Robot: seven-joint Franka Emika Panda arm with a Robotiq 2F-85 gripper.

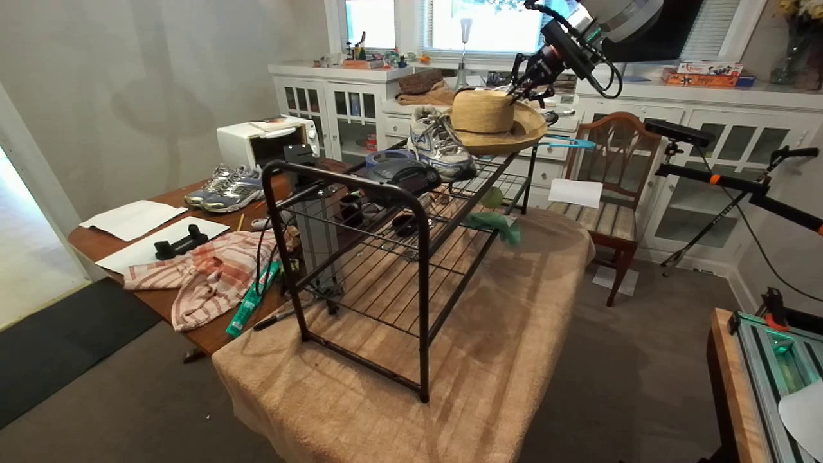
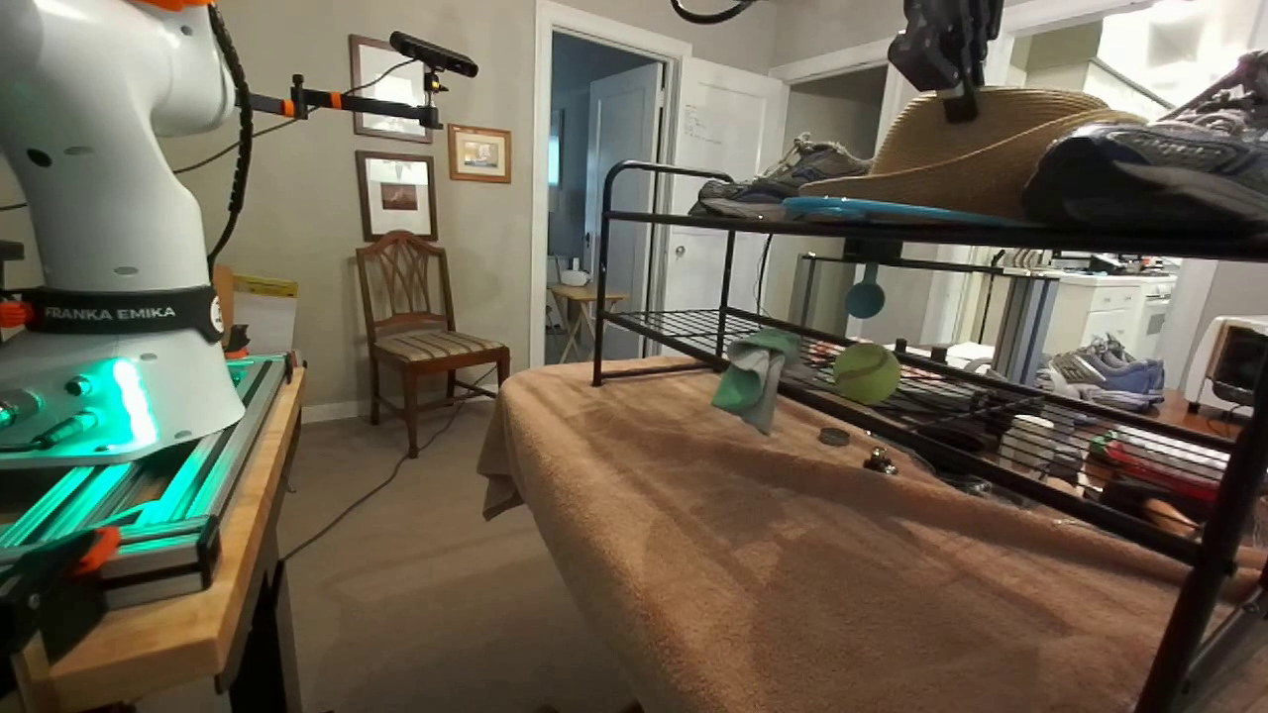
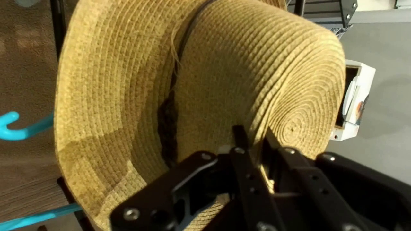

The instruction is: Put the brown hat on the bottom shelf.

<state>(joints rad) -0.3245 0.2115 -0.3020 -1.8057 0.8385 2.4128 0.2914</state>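
The wide-brimmed brown straw hat point(image 3: 205, 89), under the pincer point(image 3: 256, 136) at the upper level point(image 2: 684, 218) of the black metal rack point(image 1: 422, 308), may slip when lifted, because only a narrow crown fold is held; its brim could also drag the grey running shoe point(image 1: 443, 151) near the pincer. The pincer stands nearly closed, pinching this fold.

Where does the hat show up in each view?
In an exterior view: the hat is high, right of centre, just right of a pale shoe.
In an exterior view: upper right, left of a dark shoe.
Wrist view: it fills most of the middle.
Shared landmark: the blue hanger, near the brim in all three.
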